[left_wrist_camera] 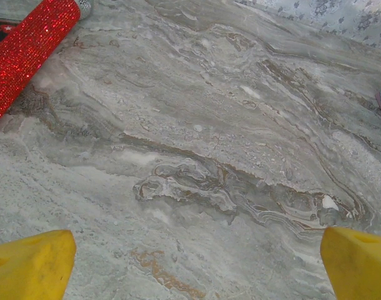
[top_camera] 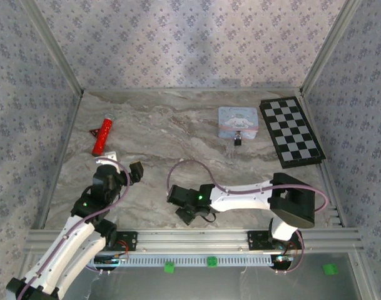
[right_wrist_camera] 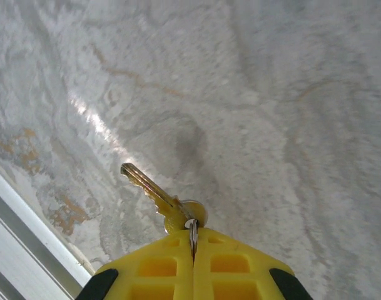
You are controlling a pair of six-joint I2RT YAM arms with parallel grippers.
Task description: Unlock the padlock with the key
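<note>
We see the right gripper [right_wrist_camera: 193,240] clenched on the head of a small brass-coloured metal key [right_wrist_camera: 154,190], its blade over the grey marbled tabletop [right_wrist_camera: 271,94]. The left gripper [left_wrist_camera: 196,262] has its jaws spread wide, grasping nothing. The tiny dark metal padlock [top_camera: 238,142] lies well apart from both, just beside a pale blue printed tin [top_camera: 238,120].

Bright diffuse light is falling evenly on the marble tabletop [top_camera: 177,150], casting only soft shadows. Right wrist view is catching a glare streak and a faint shadow near the key [right_wrist_camera: 155,192].
</note>
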